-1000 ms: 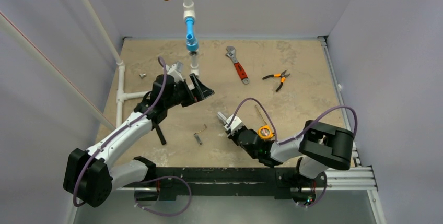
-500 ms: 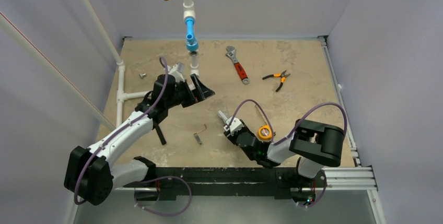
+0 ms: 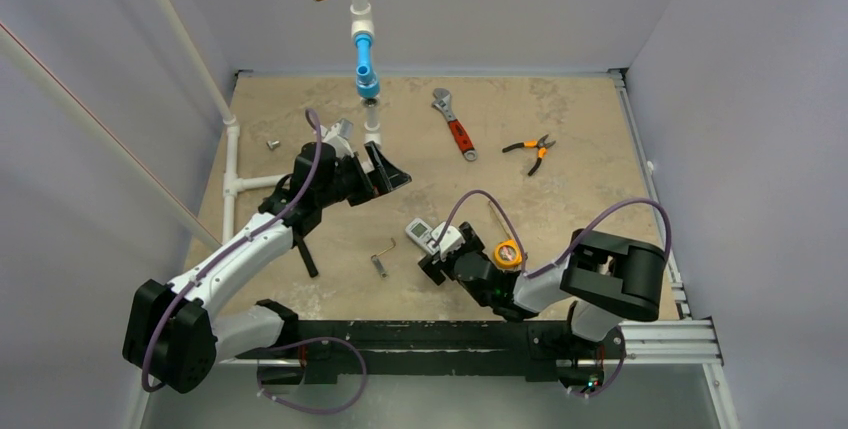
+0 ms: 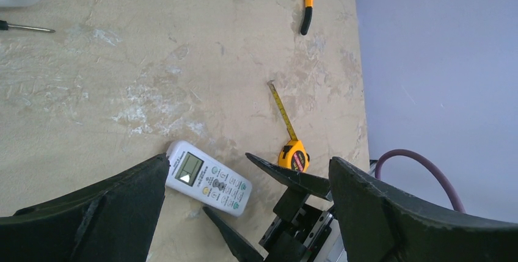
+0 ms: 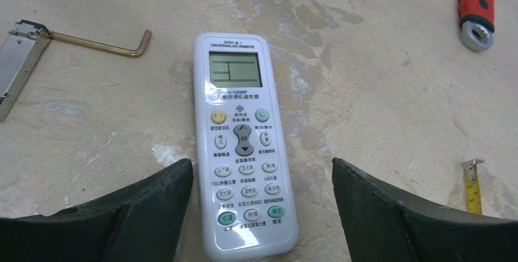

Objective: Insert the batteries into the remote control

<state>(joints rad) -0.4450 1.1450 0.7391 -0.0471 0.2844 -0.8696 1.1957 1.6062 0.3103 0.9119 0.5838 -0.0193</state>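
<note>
The remote control (image 5: 243,152) is a slim white slab lying flat on the table with its display and buttons up. It also shows in the top view (image 3: 419,233) and the left wrist view (image 4: 207,178). My right gripper (image 5: 262,163) is open, one finger on each side of the remote's lower end, apart from it; in the top view this gripper (image 3: 430,252) is low over the table. My left gripper (image 4: 249,159) is open and holds nothing, raised over the table's left middle (image 3: 392,173). No batteries are in view.
A yellow tape measure (image 3: 509,253) with its tape pulled out lies right of the remote. A bent brass rod with a metal piece (image 3: 381,257) lies to its left. A red-handled wrench (image 3: 456,131), orange pliers (image 3: 531,152) and a pipe assembly (image 3: 366,69) are farther back.
My right gripper has opened and let go of the remote, which was held on edge and now lies flat, face up. The left arm has not moved.
</note>
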